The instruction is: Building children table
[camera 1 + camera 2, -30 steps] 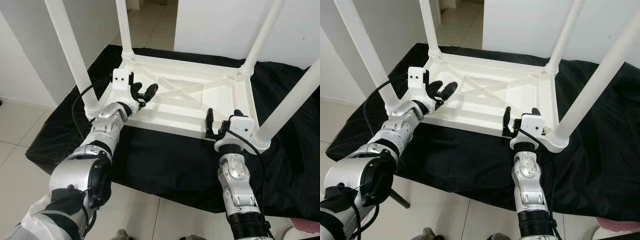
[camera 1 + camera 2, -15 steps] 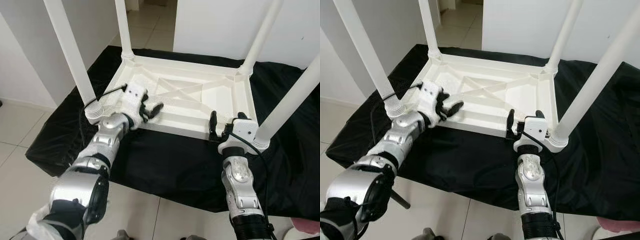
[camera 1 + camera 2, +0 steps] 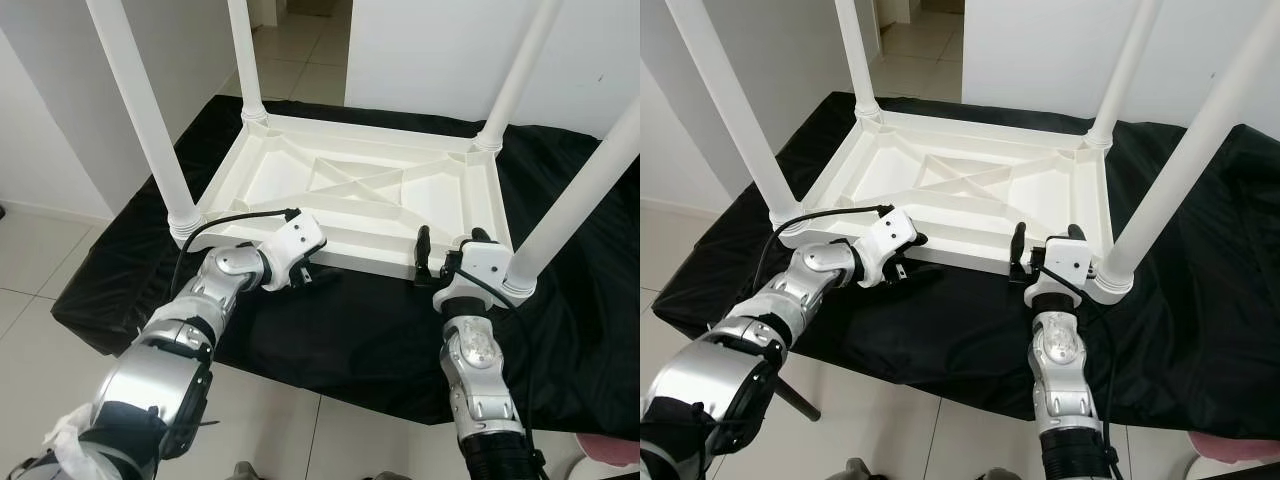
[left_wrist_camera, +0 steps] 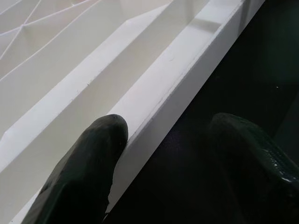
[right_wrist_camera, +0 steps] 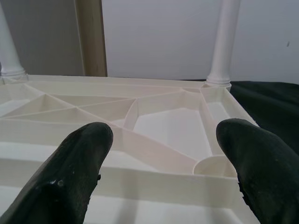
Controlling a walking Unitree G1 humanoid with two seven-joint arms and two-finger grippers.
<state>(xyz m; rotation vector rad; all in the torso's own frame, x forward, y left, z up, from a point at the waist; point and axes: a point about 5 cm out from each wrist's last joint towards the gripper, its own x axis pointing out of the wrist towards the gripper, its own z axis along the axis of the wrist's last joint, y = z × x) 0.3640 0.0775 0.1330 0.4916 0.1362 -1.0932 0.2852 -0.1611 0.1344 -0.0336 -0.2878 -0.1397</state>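
White plastic all the way: your kids' table (image 3: pixel 370 200) is flipped upside down on a black cloth (image 3: pixel 350 330), all four legs (image 3: pixel 140 110) already seated in the corners and pointing up. So I'd guess you're past assembly and setting up to grab and flip it.

Left side first. Your left gripper (image 3: pixel 902 262) is down at the table's near edge, closer to the near left corner. The head views mostly show the white wrist housing, so you can't read the fingers there. The left wrist view fills that in: one finger (image 4: pixel 84 172) rests on top of the rim, the other hangs over the cloth outside it, spread apart with the rim wall between them. Straddling, not pinching yet. Makes sense if you want to clamp the rim as a handle.

Over to the right, your right gripper (image 3: pixel 447 252) sits at the same near edge, just beside the near right leg socket. Fingers point forward and stand wide open. Its wrist view looks straight across the ribbed underside to the far legs, which tells you it's level with the rim and holding nothing.

One grip per end looks like balance for a two-handed lift. Watch those tall legs, they'll make it top-heavy when it tips.
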